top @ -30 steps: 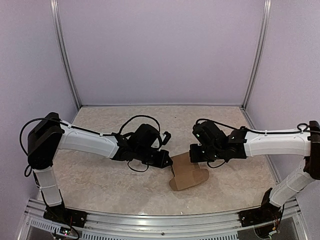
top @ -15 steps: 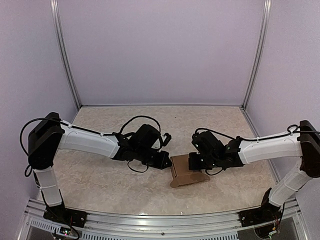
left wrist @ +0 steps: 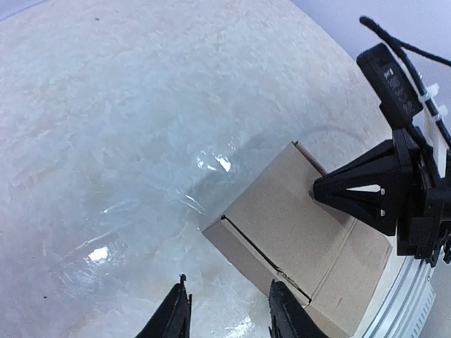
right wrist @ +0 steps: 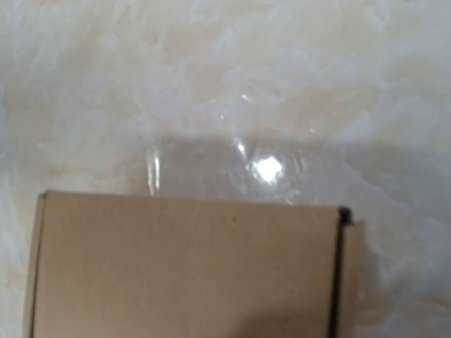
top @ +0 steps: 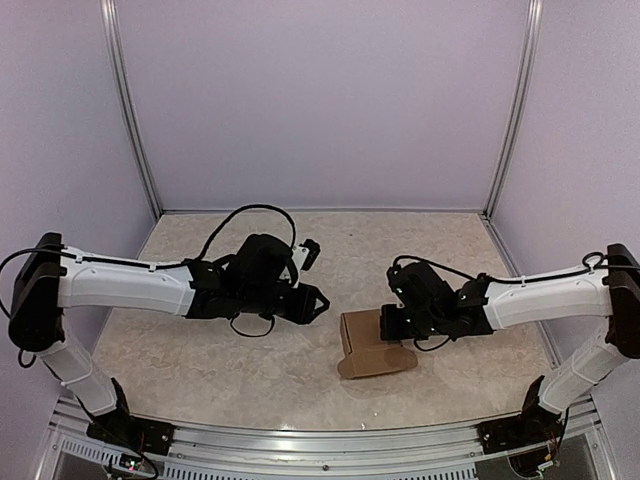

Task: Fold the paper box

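- The paper box [top: 370,345] is plain brown card, folded up into a small blocky shape with a flat top and flat sides
- A round tab lies flat at its near right corner
- It sits on the pale, marbled bench [top: 200,360], near the middle and a bit toward the right arm
- Its long side runs left to right, tipped a little, and its short left end faces the left arm
- The left fingers [left wrist: 175,318] are partly open with only bare bench between them; they hang just left of the box and do not touch it
- The right fingers [left wrist: 361,197] rest against the right part of the box top; they are pinched together
- The top camera shows both arms and the whole box with its tab
- The left wrist camera shows a thin dark gap along the left end, where a flap meets the top, and the black right fingers meeting the card
- The right wrist camera is blurry: only the flat brown top, a dark slit down its right side, and shiny bench past it
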Robot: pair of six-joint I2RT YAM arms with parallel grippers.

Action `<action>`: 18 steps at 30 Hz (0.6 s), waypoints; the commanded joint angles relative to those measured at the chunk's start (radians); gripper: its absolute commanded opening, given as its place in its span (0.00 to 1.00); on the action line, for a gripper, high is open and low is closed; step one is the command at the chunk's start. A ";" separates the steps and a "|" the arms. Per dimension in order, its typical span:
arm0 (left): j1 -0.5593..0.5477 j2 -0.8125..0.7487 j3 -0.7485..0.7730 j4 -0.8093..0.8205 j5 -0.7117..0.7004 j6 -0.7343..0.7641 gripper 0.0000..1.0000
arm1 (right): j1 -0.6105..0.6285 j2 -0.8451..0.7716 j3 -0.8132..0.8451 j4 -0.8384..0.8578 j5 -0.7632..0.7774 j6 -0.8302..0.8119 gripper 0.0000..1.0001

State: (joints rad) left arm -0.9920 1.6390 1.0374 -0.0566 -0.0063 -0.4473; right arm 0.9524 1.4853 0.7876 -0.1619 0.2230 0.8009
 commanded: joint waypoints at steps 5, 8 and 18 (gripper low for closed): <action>-0.071 -0.271 -0.087 -0.046 -0.389 0.184 0.64 | 0.000 -0.190 0.010 -0.123 0.048 -0.109 0.34; -0.070 -0.365 -0.155 0.028 -0.426 0.207 0.95 | -0.004 -0.241 -0.001 -0.152 0.078 -0.143 0.56; 0.038 -0.514 -0.285 0.152 -0.248 0.145 0.99 | -0.124 -0.296 -0.125 -0.132 -0.060 -0.130 0.88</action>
State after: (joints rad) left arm -1.0031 1.1439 0.7673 0.0662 -0.3363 -0.2676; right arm 0.8864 1.1843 0.7082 -0.2790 0.2531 0.6727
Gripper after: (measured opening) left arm 0.987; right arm 0.824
